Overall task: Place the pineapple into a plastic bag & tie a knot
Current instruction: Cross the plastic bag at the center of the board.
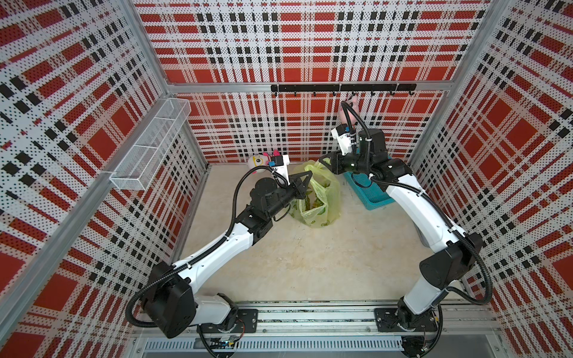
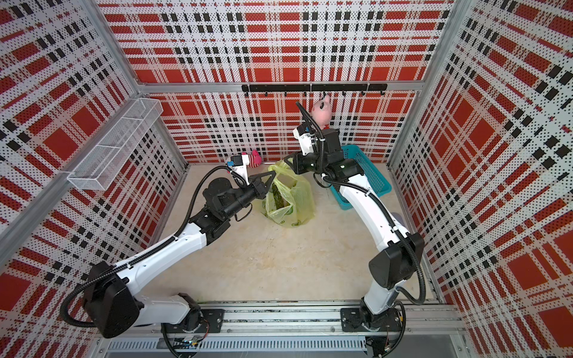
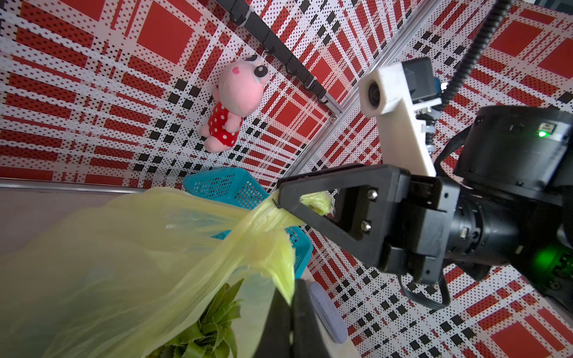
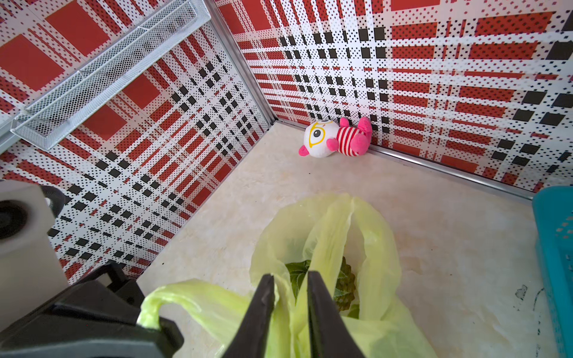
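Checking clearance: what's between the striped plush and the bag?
Nothing but bare tabletop between the plush and the bag; the right wrist view shows it.

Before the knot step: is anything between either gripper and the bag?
Nothing visible. The left gripper is shut on one handle of the bag; the other handle lies in the right gripper, its jaws slightly parted. The pineapple is already inside the bag.
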Robot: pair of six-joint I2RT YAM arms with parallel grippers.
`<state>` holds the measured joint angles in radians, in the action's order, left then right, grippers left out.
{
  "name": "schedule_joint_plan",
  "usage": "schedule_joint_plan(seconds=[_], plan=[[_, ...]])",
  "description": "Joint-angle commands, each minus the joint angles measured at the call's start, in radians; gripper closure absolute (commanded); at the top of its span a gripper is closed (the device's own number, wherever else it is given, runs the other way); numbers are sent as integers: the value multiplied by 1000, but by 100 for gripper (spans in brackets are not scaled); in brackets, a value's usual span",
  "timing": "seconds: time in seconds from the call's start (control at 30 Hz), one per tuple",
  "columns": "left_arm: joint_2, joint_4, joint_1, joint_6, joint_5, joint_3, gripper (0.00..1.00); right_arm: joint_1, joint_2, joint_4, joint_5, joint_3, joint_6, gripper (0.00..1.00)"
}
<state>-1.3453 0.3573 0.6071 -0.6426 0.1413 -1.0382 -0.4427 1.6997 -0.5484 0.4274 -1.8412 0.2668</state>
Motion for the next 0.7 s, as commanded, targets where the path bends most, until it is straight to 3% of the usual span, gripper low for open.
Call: schedule_joint_plan(seconds=[0.0,0.13,0.27,0.4,0.5,0.53,0.6,0.67], plan=[[-11,11,-7,18,16,1,100,3,-36,-28,-17,-33,-26,73],[-17,9,-9,21,22,-3,100,4,-42,-29,-18,-33,-34,67],[-21,10,-10,23,25,-6,100,4,-42,-32,-22,-38,-38,73],[-24,9,-12,26,28,-11,100,2,-44,-41,-26,-42,-47,61],[-28,11,-13,27,30,-12,100,2,-46,-45,-32,-47,-51,62],[-28,10,-15,27,31,-13,100,3,-46,-45,-32,-46,-53,64],[-29,10,-17,27,33,-13,100,4,-44,-46,-29,-49,-60,84],[-31,9,-17,29,32,-15,100,4,-39,-50,-27,-54,-64,97]])
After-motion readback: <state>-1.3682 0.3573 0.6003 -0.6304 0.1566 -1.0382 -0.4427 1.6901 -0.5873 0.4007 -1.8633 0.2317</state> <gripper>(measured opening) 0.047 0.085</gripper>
